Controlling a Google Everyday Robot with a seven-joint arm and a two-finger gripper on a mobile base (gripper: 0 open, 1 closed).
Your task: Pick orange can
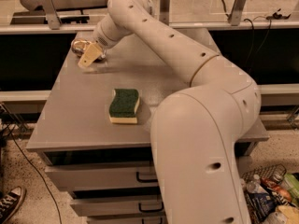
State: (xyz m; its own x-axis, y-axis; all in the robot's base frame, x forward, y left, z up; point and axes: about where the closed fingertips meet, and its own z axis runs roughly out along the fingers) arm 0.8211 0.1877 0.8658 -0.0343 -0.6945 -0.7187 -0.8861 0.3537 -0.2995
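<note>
Shiny orange can [78,45] just beside hand [91,55], far table [79,115] corner.

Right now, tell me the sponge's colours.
Sponge: green top, yellow base; camera view. Gripper sits by the can, far left.

the tan claw [89,57] is at the grey table's [70,122] eleven o'clock corner, right by the shiny gold-and-silver orange can [79,45]. the sponge [124,104] is dark green over pale yellow. the arm [187,55] is cream with small dark dots.
</note>
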